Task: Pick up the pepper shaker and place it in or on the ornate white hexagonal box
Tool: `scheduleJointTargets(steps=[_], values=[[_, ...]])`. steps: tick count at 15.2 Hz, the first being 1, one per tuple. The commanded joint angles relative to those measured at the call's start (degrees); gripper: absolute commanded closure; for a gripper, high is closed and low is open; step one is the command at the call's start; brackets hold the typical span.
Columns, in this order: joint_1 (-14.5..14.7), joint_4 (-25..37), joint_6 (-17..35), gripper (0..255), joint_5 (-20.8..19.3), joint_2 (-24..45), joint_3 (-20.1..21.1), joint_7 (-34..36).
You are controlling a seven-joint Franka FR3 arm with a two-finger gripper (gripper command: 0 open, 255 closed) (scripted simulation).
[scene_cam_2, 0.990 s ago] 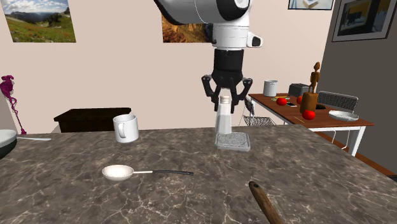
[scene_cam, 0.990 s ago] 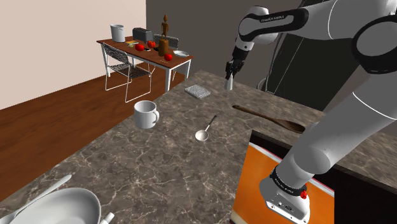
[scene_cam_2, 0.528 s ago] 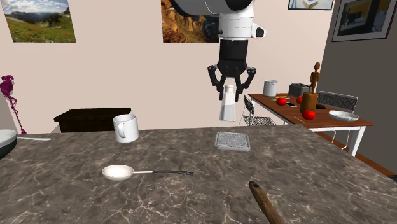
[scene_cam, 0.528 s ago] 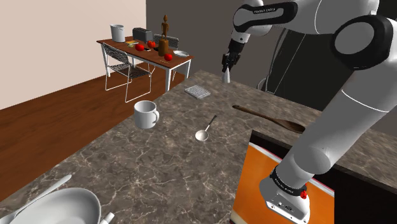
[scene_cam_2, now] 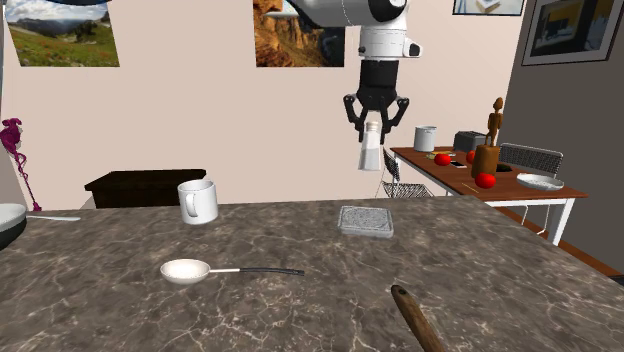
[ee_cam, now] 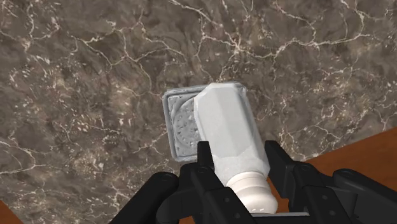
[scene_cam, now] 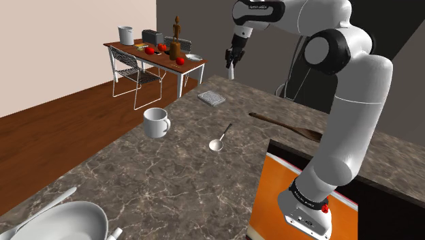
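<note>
2 fingers (ee_cam: 205,167) of end effector (scene_cam_2: 373,120) clamped on white pepper shaker (scene_cam_2: 371,152), shaker held high over worktop (scene_cam_2: 300,300), approx above grey box (scene_cam_2: 365,221), w/o contact.

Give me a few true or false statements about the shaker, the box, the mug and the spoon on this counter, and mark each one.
1. The gripper is shut on the shaker. True.
2. The shaker stands on the box. False: it hangs in the air above the box, not touching it.
3. The mug lies on its side. False: it stands upright on the counter.
4. The spoon lies on the counter, apart from the box. True.
</note>
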Motion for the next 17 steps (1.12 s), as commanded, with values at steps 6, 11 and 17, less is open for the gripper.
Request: scheduleJointTargets(steps=[6, 11, 17], values=[[-7.19, 38.76, -14.55, 255, 5.51, 24.32, 2.12, 1.32], [-5.49, 29.29, -8.4, 255, 5.0, 21.2, 1.74, 0.45], [-4.31, 21.8, -2.67, 255, 4.83, 19.58, 1.58, -0.26]])
